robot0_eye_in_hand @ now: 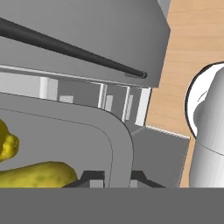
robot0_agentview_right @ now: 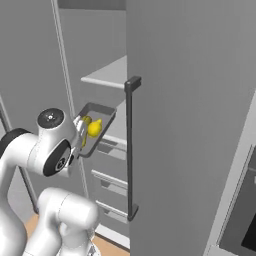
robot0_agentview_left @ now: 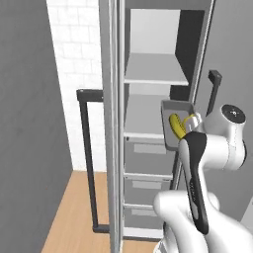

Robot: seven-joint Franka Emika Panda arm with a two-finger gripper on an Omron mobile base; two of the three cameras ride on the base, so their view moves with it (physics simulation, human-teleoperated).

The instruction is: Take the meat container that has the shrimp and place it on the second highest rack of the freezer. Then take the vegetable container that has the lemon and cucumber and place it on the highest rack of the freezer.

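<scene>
My gripper [robot0_eye_in_hand: 117, 181] is shut on the rim of the vegetable container [robot0_agentview_left: 168, 106], a dark-grey open tray held in the air, tilted, at the mouth of the open freezer [robot0_agentview_left: 148, 163]. The cucumber [robot0_agentview_left: 176, 125] and the lemon [robot0_agentview_right: 94, 128] lie inside it. In the hand view the tray wall [robot0_eye_in_hand: 118, 144] runs between my fingertips [robot0_eye_in_hand: 89, 178], with the cucumber [robot0_eye_in_hand: 35, 175] and lemon [robot0_eye_in_hand: 6, 144] at lower left. The tray hangs level with the second shelf [robot0_agentview_left: 143, 118], below the highest rack [robot0_agentview_left: 153, 69]. The meat container and shrimp are out of view.
The freezer door stands open on the left, with its long black bar handle [robot0_agentview_left: 86, 158]. A tall grey door with a black handle [robot0_agentview_right: 130, 150] rises close on the right. Grey drawers [robot0_agentview_left: 148, 148] sit under the shelves. A black oven [robot0_agentview_right: 245, 220] is at far right.
</scene>
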